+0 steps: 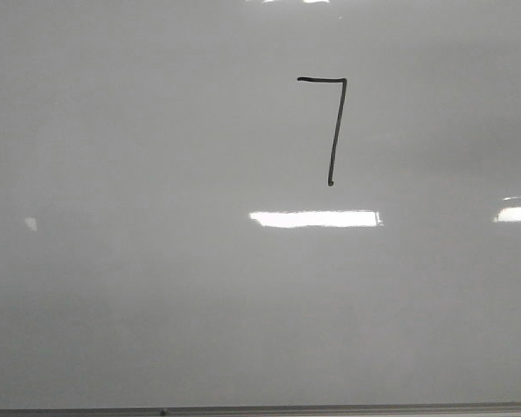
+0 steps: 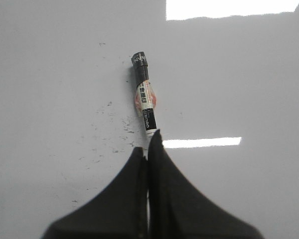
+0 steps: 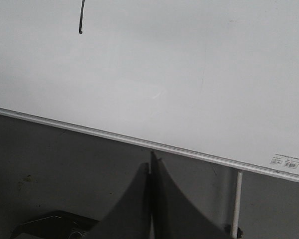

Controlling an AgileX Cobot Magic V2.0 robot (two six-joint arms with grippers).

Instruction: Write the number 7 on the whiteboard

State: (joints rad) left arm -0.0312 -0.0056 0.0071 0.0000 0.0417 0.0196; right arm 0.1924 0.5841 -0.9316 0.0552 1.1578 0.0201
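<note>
A black number 7 (image 1: 334, 122) is drawn on the glossy grey-white whiteboard (image 1: 156, 287), right of centre and high up. No gripper shows in the front view. In the left wrist view my left gripper (image 2: 148, 142) is shut and empty, in front of a marker (image 2: 145, 99) with a black cap and a white and red label, which lies flat on the whiteboard (image 2: 239, 89). In the right wrist view my right gripper (image 3: 150, 164) is shut and empty, below the board's metal bottom edge (image 3: 139, 142). The bottom end of the 7's downstroke (image 3: 81, 20) shows there on the whiteboard (image 3: 189, 74).
Bright light reflections (image 1: 315, 219) lie on the board below the 7. Small dark specks (image 2: 109, 134) mark the board beside the marker. Below the board are a dark wall (image 3: 65, 174), a white stand leg (image 3: 236, 204) and a small label (image 3: 287, 162) on the board's corner.
</note>
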